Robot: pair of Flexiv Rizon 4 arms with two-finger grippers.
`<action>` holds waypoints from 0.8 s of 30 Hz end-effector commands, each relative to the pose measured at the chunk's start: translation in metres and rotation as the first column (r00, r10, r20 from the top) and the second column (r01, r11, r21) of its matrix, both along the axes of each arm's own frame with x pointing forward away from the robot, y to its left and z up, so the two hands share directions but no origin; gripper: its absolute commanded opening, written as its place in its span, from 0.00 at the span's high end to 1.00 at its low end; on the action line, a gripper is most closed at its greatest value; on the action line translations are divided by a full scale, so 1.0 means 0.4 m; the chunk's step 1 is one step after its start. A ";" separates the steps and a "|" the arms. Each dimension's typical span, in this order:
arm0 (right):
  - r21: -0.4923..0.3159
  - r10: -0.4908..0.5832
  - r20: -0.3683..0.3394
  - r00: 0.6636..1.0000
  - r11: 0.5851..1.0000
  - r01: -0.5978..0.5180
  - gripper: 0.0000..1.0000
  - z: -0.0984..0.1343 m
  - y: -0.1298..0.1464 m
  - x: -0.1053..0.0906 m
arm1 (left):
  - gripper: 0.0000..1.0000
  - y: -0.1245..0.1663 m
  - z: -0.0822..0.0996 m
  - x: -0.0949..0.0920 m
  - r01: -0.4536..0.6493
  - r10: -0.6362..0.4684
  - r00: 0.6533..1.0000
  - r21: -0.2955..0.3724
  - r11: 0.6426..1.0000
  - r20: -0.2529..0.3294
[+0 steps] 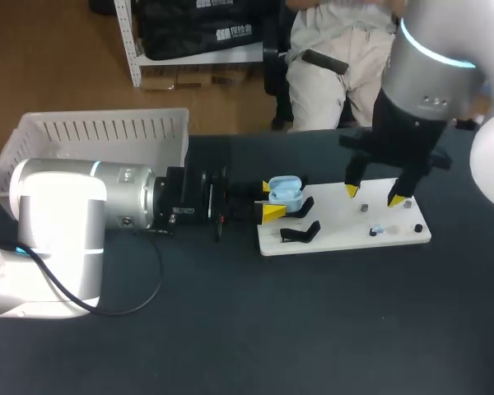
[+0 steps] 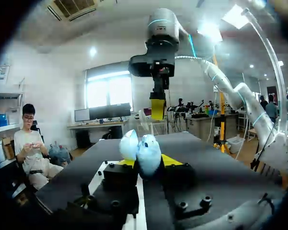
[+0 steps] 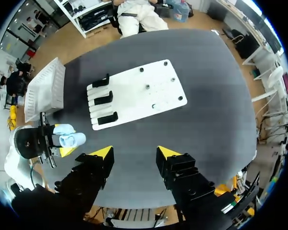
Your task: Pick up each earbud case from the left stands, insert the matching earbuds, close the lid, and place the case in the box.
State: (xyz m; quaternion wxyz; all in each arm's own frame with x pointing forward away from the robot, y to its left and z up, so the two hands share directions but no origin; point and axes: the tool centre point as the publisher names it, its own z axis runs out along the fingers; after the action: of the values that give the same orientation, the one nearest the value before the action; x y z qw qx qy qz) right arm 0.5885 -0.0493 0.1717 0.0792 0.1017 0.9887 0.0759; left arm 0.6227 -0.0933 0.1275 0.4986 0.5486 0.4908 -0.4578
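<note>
The left gripper [image 1: 272, 202] is clamped on the pale blue earbud case [image 1: 286, 193], its yellow tips pressing from both sides. It holds the case, lid open, at the left end of the white board [image 1: 337, 236], just above the black stands [image 1: 300, 233]. The right gripper [image 1: 375, 196] hangs over the board's right half, fingers spread with nothing between them. What looks like a small pale earbud [image 1: 377, 231] lies on the board almost straight below it, among small dark pegs [image 1: 365, 207], but it is too small to tell how it lies. The right arm is therefore much the nearer to the earbud, and the open case lies to its left along the board's long axis. The likely next move is a drop onto the earbud, then a carry leftward. The white slatted box [image 1: 90, 136] stands at the table's far left.
</note>
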 end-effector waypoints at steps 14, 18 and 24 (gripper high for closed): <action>-0.040 0.226 0.021 0.974 0.973 -0.225 0.44 -0.217 -0.139 0.086 | 1.00 -0.002 -0.002 -0.003 -0.006 0.006 1.000 -0.003 1.000 0.004; -0.033 0.268 0.004 0.964 0.963 -0.267 0.49 -0.259 -0.158 0.109 | 1.00 -0.002 -0.002 -0.003 -0.006 0.006 1.000 -0.003 1.000 0.004; -0.014 0.307 -0.008 0.952 0.951 -0.307 0.51 -0.291 -0.159 0.126 | 1.00 -0.002 -0.002 -0.003 -0.006 0.006 1.000 -0.003 1.000 0.004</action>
State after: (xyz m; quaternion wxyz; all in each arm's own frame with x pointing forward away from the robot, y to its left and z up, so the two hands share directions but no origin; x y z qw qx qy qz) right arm 0.6304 -0.1147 0.0608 0.0720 -0.0507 0.9932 0.0762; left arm 0.6227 -0.0932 0.1275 0.4986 0.5486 0.4908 -0.4578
